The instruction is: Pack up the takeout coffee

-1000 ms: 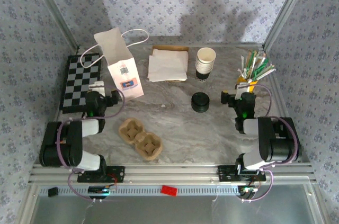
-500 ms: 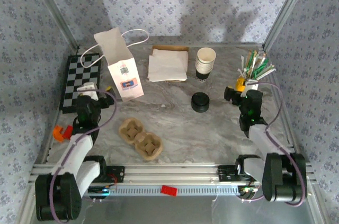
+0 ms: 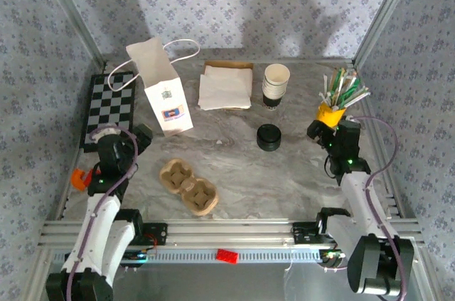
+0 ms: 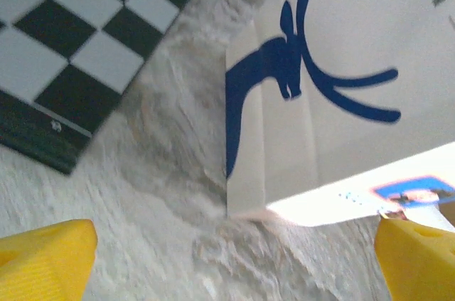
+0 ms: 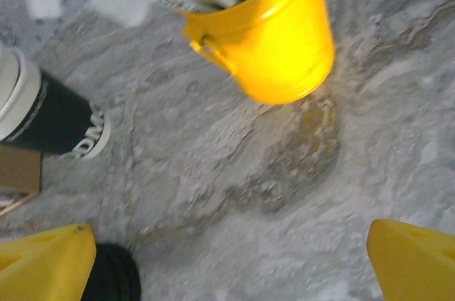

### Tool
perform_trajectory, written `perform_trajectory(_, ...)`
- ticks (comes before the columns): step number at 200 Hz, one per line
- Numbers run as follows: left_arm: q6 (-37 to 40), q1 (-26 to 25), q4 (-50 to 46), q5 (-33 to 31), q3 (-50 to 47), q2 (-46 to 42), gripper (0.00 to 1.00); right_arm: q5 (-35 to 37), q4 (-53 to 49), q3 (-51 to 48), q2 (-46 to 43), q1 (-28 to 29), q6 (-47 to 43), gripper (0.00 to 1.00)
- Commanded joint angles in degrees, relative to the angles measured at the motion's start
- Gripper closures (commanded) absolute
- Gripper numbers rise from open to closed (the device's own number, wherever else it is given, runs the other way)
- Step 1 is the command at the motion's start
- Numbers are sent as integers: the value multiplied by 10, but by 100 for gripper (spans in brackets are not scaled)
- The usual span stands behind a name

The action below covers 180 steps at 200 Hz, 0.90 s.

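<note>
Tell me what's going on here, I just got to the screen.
Nothing is being handled yet. The left gripper, jaws open and empty, faces the foot of the white paper bag beside the checkerboard mat. The right gripper, also open and empty, hangs over the marble near the yellow bucket of straws. The cup stack, a low black round item mid-table and the pulp cup carrier sit untouched, so packing has not begun.

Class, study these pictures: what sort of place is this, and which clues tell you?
Probably a mock café takeout counter inside a robot test cell: a white paper bag, a stack of paper cups and a yellow bucket of straws.
</note>
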Motion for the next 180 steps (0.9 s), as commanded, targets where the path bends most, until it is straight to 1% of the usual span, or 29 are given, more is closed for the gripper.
perform_trajectory(1,-29,-43,-97,19,37,-39,0,34,-128,63,-3,48,5,0)
perform_trajectory(24,-35,-131,-126,-12,42,-66,0,72,-192,118,7,122,13,0)
perform_trajectory(48,-34,-232,-140,-55,66,-45,0,101,-260,209,60,187,18,0)
perform_trajectory(61,-26,-288,-128,-71,85,-17,0,116,-296,268,101,212,18,1)
perform_trajectory(75,-8,-339,-113,-88,114,27,0,117,-312,325,141,228,8,3)
perform_trajectory(87,13,-381,-101,-100,146,76,0,118,-318,368,174,232,-1,6)
perform_trajectory(100,39,-419,-81,-105,178,126,0,122,-343,436,217,230,0,7)
perform_trajectory(109,55,-436,-71,-104,198,161,0,129,-357,474,250,225,-1,9)
perform_trajectory(121,66,-446,-60,-101,222,199,0,119,-365,522,294,216,-5,10)
perform_trajectory(146,91,-448,-15,-68,256,257,0,102,-369,599,374,200,-2,22)
perform_trajectory(162,100,-448,-26,-76,286,289,0,96,-376,644,421,191,-3,28)
perform_trajectory(180,114,-448,-25,-69,305,320,0,84,-390,691,471,176,3,37)
